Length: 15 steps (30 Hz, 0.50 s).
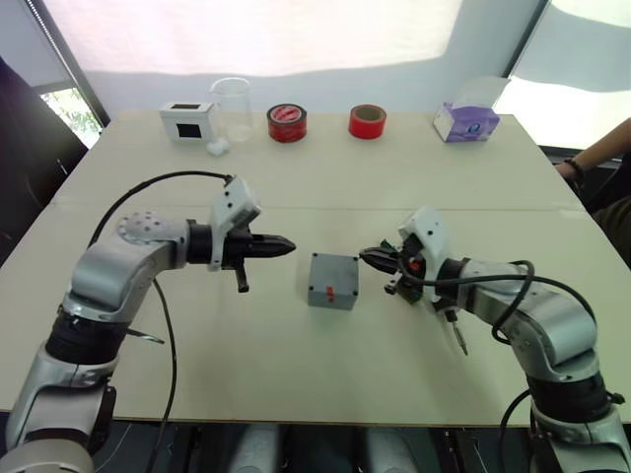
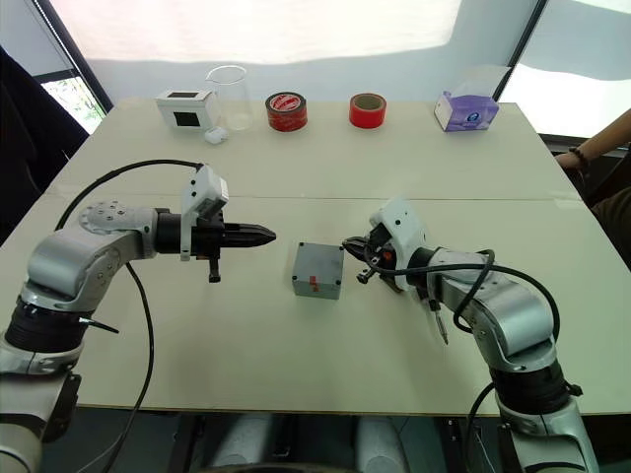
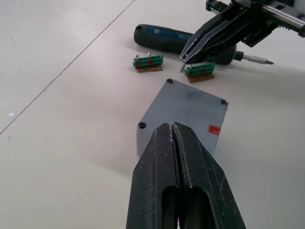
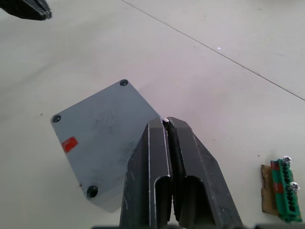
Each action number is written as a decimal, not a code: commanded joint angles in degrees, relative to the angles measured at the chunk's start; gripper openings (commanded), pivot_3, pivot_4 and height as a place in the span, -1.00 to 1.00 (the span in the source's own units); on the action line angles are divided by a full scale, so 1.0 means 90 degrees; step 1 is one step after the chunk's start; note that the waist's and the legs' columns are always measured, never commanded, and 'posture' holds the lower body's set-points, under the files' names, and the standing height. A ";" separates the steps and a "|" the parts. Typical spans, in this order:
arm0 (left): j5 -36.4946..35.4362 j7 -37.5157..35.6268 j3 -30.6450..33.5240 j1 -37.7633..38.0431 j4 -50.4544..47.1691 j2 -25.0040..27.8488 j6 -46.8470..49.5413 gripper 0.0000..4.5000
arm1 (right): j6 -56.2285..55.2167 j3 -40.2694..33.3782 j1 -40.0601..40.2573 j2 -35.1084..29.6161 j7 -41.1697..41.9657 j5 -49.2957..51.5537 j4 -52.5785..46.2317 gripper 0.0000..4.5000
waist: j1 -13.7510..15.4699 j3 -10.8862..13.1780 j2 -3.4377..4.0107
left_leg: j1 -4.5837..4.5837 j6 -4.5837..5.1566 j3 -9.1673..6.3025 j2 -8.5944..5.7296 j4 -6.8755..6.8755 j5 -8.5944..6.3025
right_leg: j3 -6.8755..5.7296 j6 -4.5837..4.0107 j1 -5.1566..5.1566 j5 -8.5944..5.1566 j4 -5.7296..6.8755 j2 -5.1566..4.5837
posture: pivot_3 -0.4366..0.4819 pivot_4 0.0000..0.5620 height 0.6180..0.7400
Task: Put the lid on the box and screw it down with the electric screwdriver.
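So both my pincers are hovering over the table with the box sitting right between them. My left pincer is clenched tight, fingers pressed together with no gap, holding nothing, tip aimed at the box and just short of it. My right pincer is squeezed closed too, and there's a tiny pale thing pinched at the very tip, maybe a screw, too small for me to tell. That tip sits just beside the box's back right corner. The lid is already on top, red mark showing. The electric screwdriver lies flat on the table behind my right pincer, next to two little green terminal blocks, not touching either pincer
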 commanded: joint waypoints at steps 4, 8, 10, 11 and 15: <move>-0.0105 0.0161 0.0150 0.0232 -0.0517 0.0182 0.0071 -1.00 | -0.0539 0.0181 0.0000 0.0121 0.0016 -0.0232 0.0259 -0.99 | -0.0013 0.0000 0.0000 | 0.0000 -0.0002 0.0000 0.0000 -0.0003 0.0001 | 0.0001 0.0000 -0.0004 0.0000 0.0002 0.0000 | -0.05 -0.47 1.00; -0.0153 0.0203 0.0156 0.0222 -0.0563 0.0187 0.0094 -1.00 | -0.0647 0.0220 0.0041 0.0095 0.0070 -0.0285 0.0357 -0.99 | -0.0002 0.0000 0.0000 | 0.0000 -0.0003 0.0000 0.0000 -0.0002 0.0002 | 0.0001 0.0000 -0.0002 0.0000 0.0002 0.0000 | -0.05 -0.47 1.00; -0.0163 0.0204 0.0153 0.0232 -0.0554 0.0201 0.0074 -1.00 | -0.0665 0.0227 0.0069 0.0038 0.0132 -0.0296 0.0357 -0.99 | -0.0006 0.0000 0.0000 | 0.0000 -0.0003 0.0000 0.0000 -0.0002 0.0002 | 0.0001 -0.0001 -0.0003 0.0000 0.0002 0.0000 | -0.05 -0.47 1.00; -0.0169 0.0208 0.0151 0.0233 -0.0552 0.0206 0.0069 -1.00 | -0.0671 0.0227 0.0078 0.0023 0.0154 -0.0302 0.0357 -0.99 | -0.0010 0.0000 0.0000 | 0.0000 -0.0003 0.0000 0.0000 -0.0003 0.0002 | 0.0001 0.0000 -0.0004 0.0000 0.0002 0.0000 | -0.05 -0.47 1.00; -0.0134 0.0185 0.0100 0.0216 -0.0465 0.0197 -0.0010 -1.00 | -0.0682 0.0247 0.0097 0.0019 0.0183 -0.0351 0.0377 -0.99 | -0.0015 0.0000 0.0000 | 0.0000 -0.0003 0.0000 0.0000 -0.0003 0.0002 | 0.0001 -0.0001 -0.0004 0.0000 0.0002 0.0000 | -0.05 -0.47 1.00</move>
